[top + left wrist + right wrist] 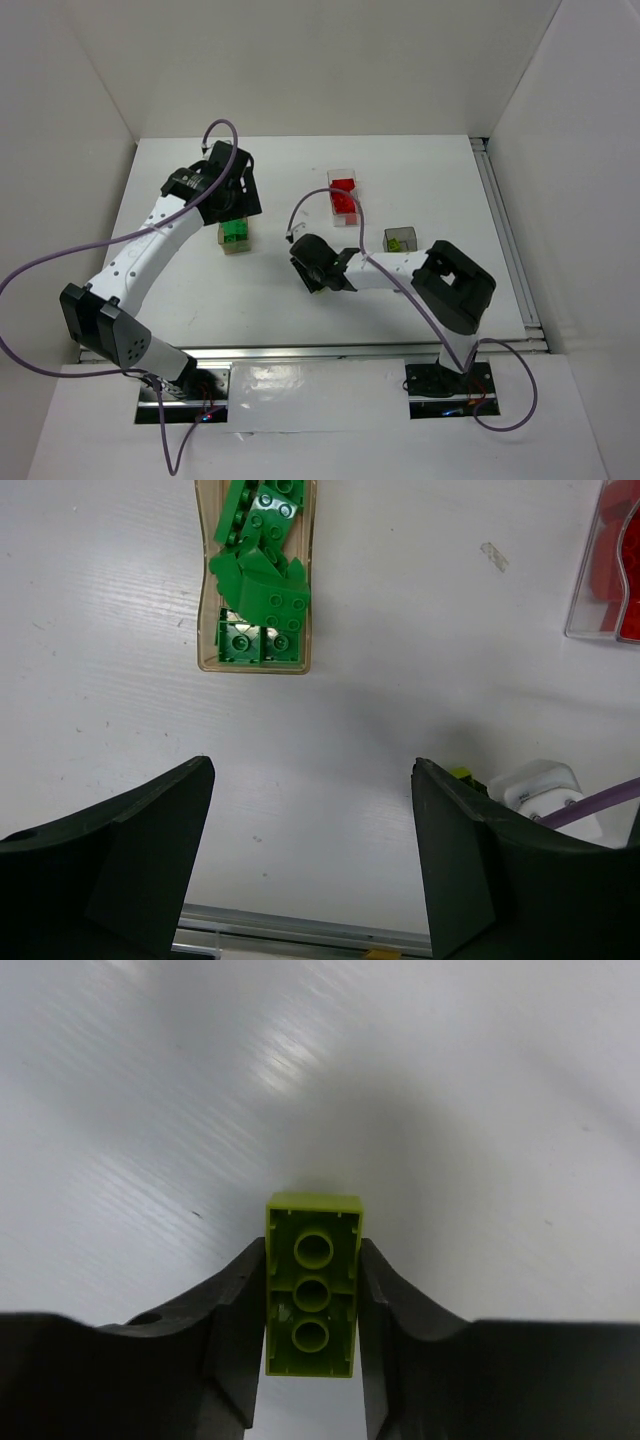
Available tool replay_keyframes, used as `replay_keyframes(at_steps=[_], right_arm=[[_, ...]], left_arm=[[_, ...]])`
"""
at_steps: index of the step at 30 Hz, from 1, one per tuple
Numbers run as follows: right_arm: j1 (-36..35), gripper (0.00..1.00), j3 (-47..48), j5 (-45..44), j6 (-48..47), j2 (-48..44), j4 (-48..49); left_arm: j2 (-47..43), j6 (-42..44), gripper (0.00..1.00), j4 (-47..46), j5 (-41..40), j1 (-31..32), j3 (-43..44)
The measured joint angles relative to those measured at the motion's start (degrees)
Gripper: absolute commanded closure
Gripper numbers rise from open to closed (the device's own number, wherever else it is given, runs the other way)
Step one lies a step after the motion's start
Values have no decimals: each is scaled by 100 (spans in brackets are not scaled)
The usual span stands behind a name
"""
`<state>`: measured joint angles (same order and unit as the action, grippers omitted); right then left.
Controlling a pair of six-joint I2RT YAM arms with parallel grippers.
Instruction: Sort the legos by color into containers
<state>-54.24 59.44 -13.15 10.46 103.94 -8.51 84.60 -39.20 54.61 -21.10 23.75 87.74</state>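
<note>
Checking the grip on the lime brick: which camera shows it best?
The right wrist view: the lime brick fills the centre, underside to the camera, clamped in the right gripper. The top external view hides it under that gripper; the left wrist view shows at most a tiny lime sliver.

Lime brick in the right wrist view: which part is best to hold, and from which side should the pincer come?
Take the lime brick by its two long side walls, across the narrow width, coming from a short end, as the right pincer does. Those walls are flat and parallel; the underside is hollow.
</note>
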Motion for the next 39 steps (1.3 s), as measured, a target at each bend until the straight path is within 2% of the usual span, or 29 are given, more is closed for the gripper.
replay_keyframes(at_steps=[4,8,10,14,16,19,20,23,24,26,29,35,39], right_arm=[[-28,83,-7,-522,352,-210,-385],[131,82,-195,-1388,894,-1099,-918],[557,80,-275,-1720,1152,-1707,-1130],[1978,77,-566,-2033,1408,-2726,-1169],[2505,76,-627,-2055,1453,-2894,-1191],[2870,75,-623,-2028,1534,-2723,-1228],[2977,72,-623,-2017,1569,-2597,-1248],[3147,29,-623,-1976,1659,-2264,-1294],[3195,20,-623,-1958,1698,-2175,-1318],[3248,9,-623,-1937,1755,-2076,-1394],[3202,0,-623,-1961,1797,-2166,-1447],[3029,0,-269,-2387,1967,-2905,-1596],[3399,0,667,-3169,2922,-2828,-2358]], left_arm=[[0,2,13,-7,4,0,0],[0,13,13,-17,35,0,0],[0,24,13,-17,35,0,0],[2,37,13,-17,37,0,9],[4,42,13,-22,42,0,13],[22,50,13,-20,72,0,15],[46,76,13,-15,94,0,37],[94,149,13,-26,149,0,66],[94,153,13,-26,162,0,66],[94,155,13,-26,177,0,68],[94,155,13,-26,192,0,68],[94,173,14,-17,221,0,114],[94,173,14,-22,232,-13,205]])
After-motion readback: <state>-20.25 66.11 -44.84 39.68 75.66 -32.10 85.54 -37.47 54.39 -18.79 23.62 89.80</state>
